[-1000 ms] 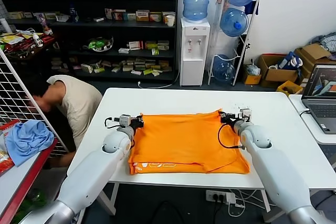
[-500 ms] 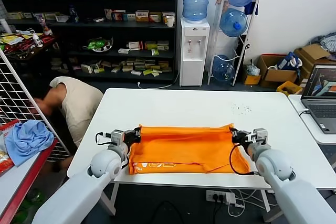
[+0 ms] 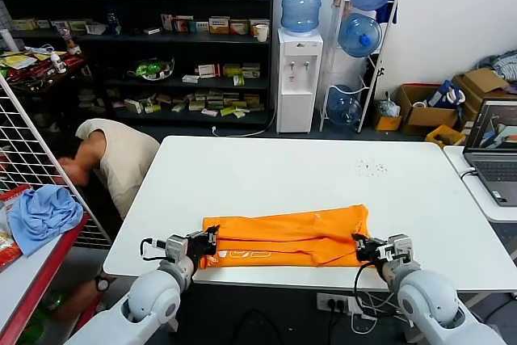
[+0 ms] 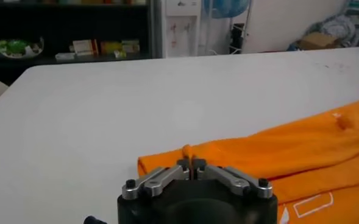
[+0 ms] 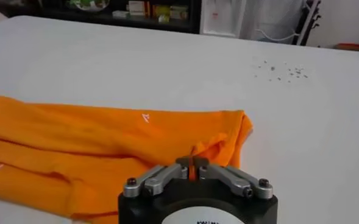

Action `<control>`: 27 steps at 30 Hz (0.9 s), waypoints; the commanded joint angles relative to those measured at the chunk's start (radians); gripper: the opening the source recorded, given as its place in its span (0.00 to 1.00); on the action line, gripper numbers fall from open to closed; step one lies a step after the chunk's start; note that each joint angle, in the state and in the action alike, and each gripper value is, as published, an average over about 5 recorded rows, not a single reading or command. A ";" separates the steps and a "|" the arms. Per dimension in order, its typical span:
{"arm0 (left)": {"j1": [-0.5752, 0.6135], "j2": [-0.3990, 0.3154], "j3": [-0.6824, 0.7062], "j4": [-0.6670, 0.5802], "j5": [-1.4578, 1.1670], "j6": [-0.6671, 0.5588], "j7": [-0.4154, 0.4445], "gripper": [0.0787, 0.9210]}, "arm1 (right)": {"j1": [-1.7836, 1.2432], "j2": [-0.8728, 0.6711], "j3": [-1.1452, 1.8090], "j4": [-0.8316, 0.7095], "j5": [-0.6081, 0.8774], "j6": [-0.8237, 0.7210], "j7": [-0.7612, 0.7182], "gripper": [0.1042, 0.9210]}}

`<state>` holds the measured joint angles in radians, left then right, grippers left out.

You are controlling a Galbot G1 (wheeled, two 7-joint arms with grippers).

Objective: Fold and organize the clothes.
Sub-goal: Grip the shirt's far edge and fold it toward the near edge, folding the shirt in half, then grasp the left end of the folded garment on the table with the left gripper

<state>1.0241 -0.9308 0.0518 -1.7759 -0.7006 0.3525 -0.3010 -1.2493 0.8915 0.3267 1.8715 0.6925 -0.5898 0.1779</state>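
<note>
The orange T-shirt (image 3: pixel 287 236) lies folded into a narrow band along the near edge of the white table (image 3: pixel 307 171), a small pale print showing near its left end. My left gripper (image 3: pixel 206 241) is shut on the shirt's left end, with a pinch of orange fabric between its fingers in the left wrist view (image 4: pixel 191 163). My right gripper (image 3: pixel 361 246) is opening at the shirt's right end, orange cloth between its fingers in the right wrist view (image 5: pixel 193 166). The shirt also shows in the left wrist view (image 4: pixel 289 152) and the right wrist view (image 5: pixel 94 152).
A person in a beige shirt (image 3: pixel 117 159) bends down left of the table. A laptop (image 3: pixel 493 151) sits on a side table at right. A light blue cloth (image 3: pixel 40 212) lies on a red-edged surface at far left. Shelves, a water dispenser (image 3: pixel 299 78) and bottles stand behind.
Both grippers have pulled the shirt's far edge toward the near table edge, folding the shirt over itself into a narrow band. Both arms have drawn back toward me.
</note>
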 commanded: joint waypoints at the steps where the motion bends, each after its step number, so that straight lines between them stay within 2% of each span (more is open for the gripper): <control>1: 0.068 0.010 -0.019 -0.057 0.038 -0.007 -0.018 0.16 | -0.059 -0.001 0.014 0.058 -0.002 -0.015 0.021 0.30; 10: 0.085 0.009 -0.061 -0.053 -0.067 0.018 -0.055 0.46 | -0.050 0.010 0.011 0.068 0.002 -0.018 0.027 0.62; 17: 0.067 -0.020 -0.088 -0.008 -0.160 0.039 -0.088 0.71 | -0.068 0.020 0.012 0.082 -0.007 -0.018 0.027 0.84; 20: 0.054 -0.031 -0.094 0.011 -0.203 0.053 -0.101 0.82 | -0.077 0.022 0.014 0.091 -0.011 -0.018 0.026 0.87; 23: 0.047 -0.039 -0.094 0.026 -0.225 0.062 -0.105 0.87 | -0.084 0.023 0.018 0.098 -0.013 -0.017 0.026 0.88; 25: 0.043 -0.044 -0.093 0.034 -0.231 0.064 -0.105 0.87 | -0.087 0.023 0.020 0.099 -0.014 -0.016 0.026 0.88; 27: 0.038 -0.050 -0.090 0.045 -0.234 0.065 -0.103 0.84 | -0.089 0.025 0.022 0.099 -0.014 -0.015 0.026 0.88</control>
<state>1.0679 -0.9657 -0.0308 -1.7607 -0.8647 0.4055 -0.3915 -1.3251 0.9140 0.3461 1.9583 0.6804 -0.6050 0.2019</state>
